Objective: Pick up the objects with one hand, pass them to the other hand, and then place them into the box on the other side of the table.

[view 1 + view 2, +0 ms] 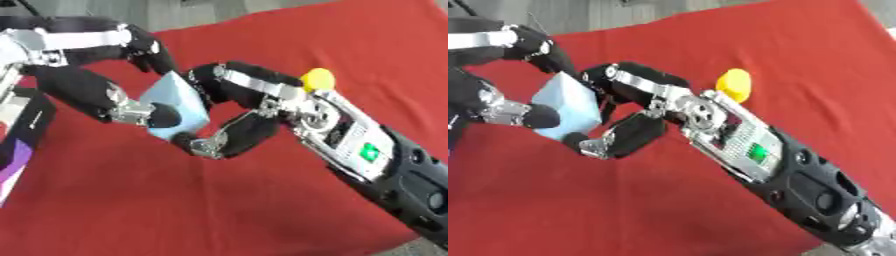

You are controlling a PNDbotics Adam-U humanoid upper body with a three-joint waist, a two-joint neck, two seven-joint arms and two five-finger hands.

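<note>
Both hands, left hand (522, 107) & right hand (636, 120), grip light-blue block (570, 102) above red cloth (579, 200).

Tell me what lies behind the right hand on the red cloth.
A yellow object sits on the red cloth just beyond the right hand, its lower part hidden by the hand. Both hands hold the pale blue block; left hand.

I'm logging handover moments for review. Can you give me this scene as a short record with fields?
stage: handover in progress above the table
object: light blue block, held between both hands
left hand: fingers curled on the block from the left
right hand: fingers curled round the block from the right
other item: yellow object on the red cloth, behind the right arm
box: purple and white edge at left, only partly in view
</note>
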